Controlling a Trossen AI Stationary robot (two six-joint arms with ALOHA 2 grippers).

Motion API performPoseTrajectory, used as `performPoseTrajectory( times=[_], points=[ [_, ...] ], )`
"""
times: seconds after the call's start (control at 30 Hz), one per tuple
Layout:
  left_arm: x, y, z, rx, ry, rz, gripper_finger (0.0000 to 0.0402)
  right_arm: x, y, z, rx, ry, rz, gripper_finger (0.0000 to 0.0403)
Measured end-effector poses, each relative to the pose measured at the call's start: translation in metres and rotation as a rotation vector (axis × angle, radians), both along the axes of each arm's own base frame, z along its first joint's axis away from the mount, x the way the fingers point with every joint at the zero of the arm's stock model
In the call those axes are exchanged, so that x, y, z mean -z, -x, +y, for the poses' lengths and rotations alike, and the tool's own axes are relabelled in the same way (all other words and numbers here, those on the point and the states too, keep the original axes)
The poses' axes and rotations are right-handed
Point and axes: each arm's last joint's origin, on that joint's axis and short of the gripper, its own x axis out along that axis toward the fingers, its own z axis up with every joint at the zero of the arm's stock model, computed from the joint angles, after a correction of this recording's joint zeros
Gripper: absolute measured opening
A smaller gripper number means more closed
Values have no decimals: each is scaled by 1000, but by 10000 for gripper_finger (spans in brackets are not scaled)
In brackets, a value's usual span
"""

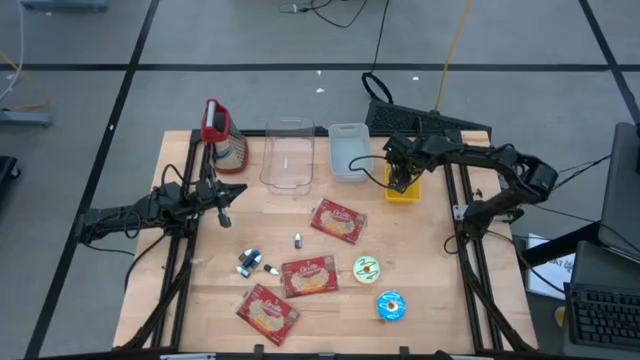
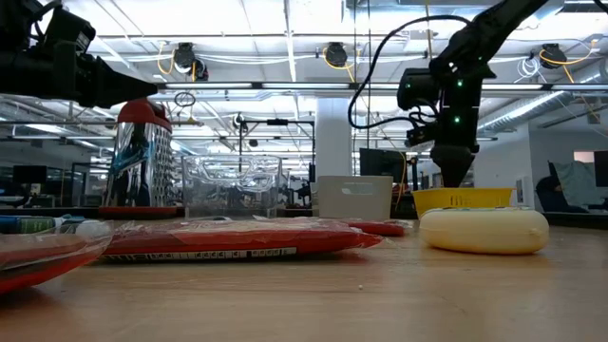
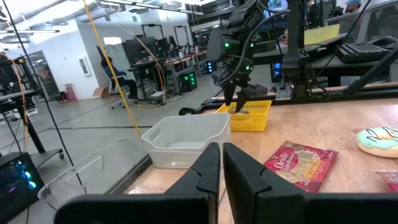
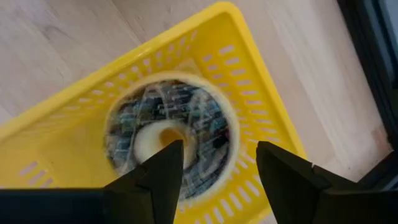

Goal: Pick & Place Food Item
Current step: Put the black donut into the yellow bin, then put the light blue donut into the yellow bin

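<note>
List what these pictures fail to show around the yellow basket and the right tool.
- Doughnut in the yellow basket: blurred in the right wrist view; hidden by the basket wall in the low view.
- Right tool tips: too small in the high view; inside the basket rim in the low view.
- Small items near the left table edge: too small to identify.

Yellow slotted basket [image 4: 261, 93], dark-speckled doughnut [image 4: 171, 134] (pale centre), red packets [image 1: 338, 221]
</note>
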Motion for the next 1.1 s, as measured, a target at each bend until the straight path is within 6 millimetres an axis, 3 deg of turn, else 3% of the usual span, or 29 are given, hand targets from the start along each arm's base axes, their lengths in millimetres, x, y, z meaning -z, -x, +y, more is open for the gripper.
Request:
performPoseTrajectory(
  times=[0.33,0.57,0.87,1.1],
  points=[
    [0,0,0,0,0,0,24,-21,9,7,7,37,-66,203],
    [0,0,0,0,0,0,24,-44,13,21,-26,-18,-249,197],
    [0,0,0,0,0,0,24,-65,4,57,-122,-118,-461,192],
    [0,0,0,0,0,0,24,-70,-19,104,-283,-170,-546,191]
  ],
)
